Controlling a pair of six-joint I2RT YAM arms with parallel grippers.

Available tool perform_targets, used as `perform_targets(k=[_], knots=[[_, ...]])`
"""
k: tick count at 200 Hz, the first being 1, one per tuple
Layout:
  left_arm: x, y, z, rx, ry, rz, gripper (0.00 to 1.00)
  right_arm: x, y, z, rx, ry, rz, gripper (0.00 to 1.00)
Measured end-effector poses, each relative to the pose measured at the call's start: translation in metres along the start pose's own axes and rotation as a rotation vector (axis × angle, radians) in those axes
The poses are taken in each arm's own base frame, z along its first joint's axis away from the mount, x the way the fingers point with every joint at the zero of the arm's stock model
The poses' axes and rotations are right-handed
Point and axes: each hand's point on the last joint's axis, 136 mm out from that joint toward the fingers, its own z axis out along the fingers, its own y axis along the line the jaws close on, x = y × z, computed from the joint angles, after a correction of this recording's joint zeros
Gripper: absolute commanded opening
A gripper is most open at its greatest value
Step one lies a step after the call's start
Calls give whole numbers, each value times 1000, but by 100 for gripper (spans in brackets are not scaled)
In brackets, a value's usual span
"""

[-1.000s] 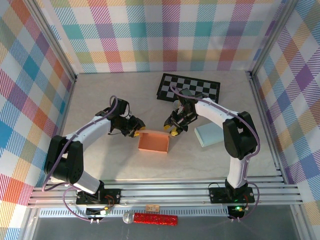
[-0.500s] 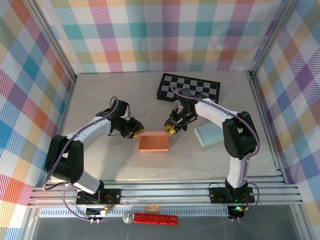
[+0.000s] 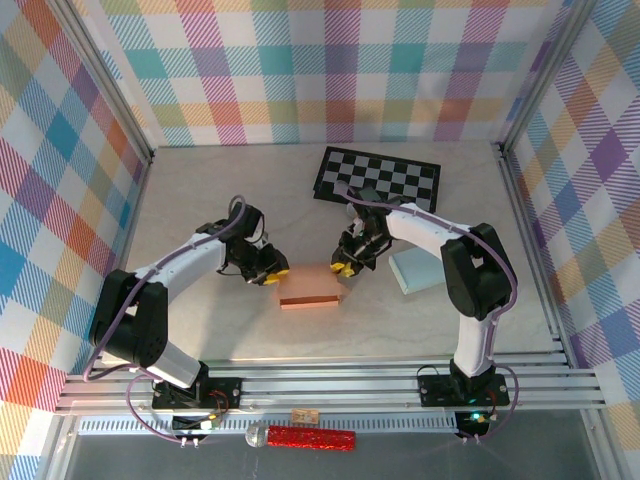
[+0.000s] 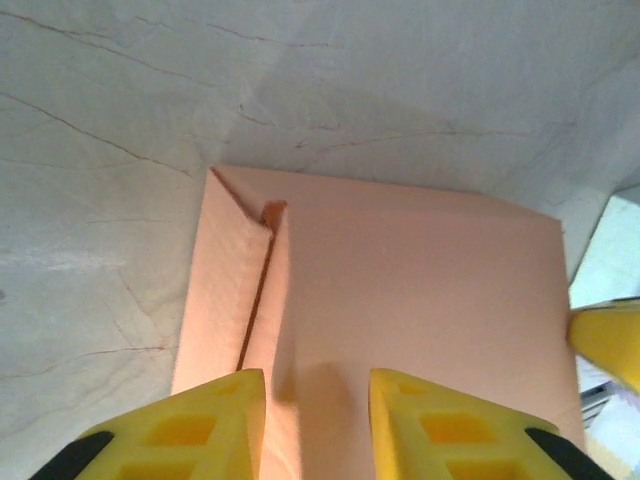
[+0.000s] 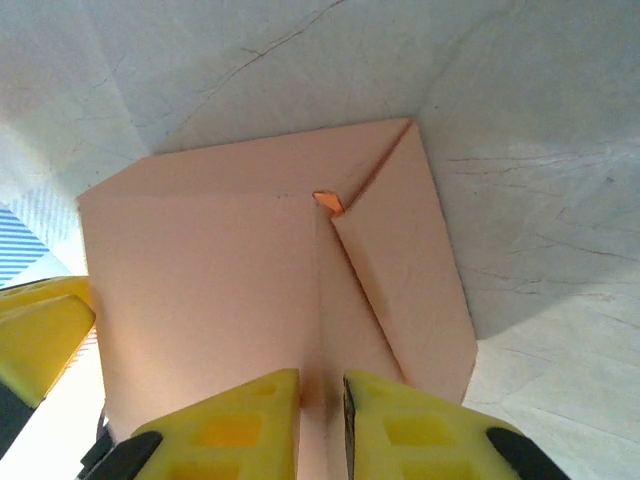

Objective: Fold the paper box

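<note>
Two arms reach toward the paper box [image 3: 312, 290], which sits on the table [image 3: 200, 190] near its middle, between them. In the top view, find the left fingers [image 3: 271, 278] at the box's left end and the right fingers [image 3: 343, 268] at its far right corner. Both sets meet the box. A checkered mat [image 3: 378, 178] lies farther back. A pale blue pad [image 3: 415, 268] lies to the right of the box, apart from it.

In the left wrist view, note that the two yellow left fingers stand apart, with the pink panel of the box running into the gap between them. A diagonal fold and a small orange tab show at one corner of the panel. You cannot tell from this view whether the fingers pinch the panel or only straddle it. One yellow tip of the right fingers shows at the box's opposite edge.

In the right wrist view, observe the right fingers drawn nearly together, over a creased part of the box. A folded corner flap lies beside the crease. The left fingers appear at the opposite edge.
</note>
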Motion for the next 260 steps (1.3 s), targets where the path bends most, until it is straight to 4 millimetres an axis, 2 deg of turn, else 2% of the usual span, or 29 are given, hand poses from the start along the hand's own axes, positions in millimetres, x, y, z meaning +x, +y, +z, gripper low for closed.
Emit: perform_targets(k=[37, 90, 126, 171, 224, 260], knots=[[1, 8, -1, -43, -4, 21, 36, -2, -6, 1, 25, -13, -19, 25], [0, 10, -1, -54, -6, 46, 37, 2, -11, -9, 72, -42, -86, 45], [0, 11, 3, -60, 2, 52, 37, 6, -11, -10, 72, -42, -149, 54], [1, 16, 9, -67, 10, 54, 35, 18, -15, 2, 86, -3, -185, 49], [7, 27, 21, -70, 17, 56, 34, 15, -28, 16, 119, 13, -178, 43], [6, 25, 23, -45, 7, 66, 30, 12, -31, 20, 130, 10, -176, 37]])
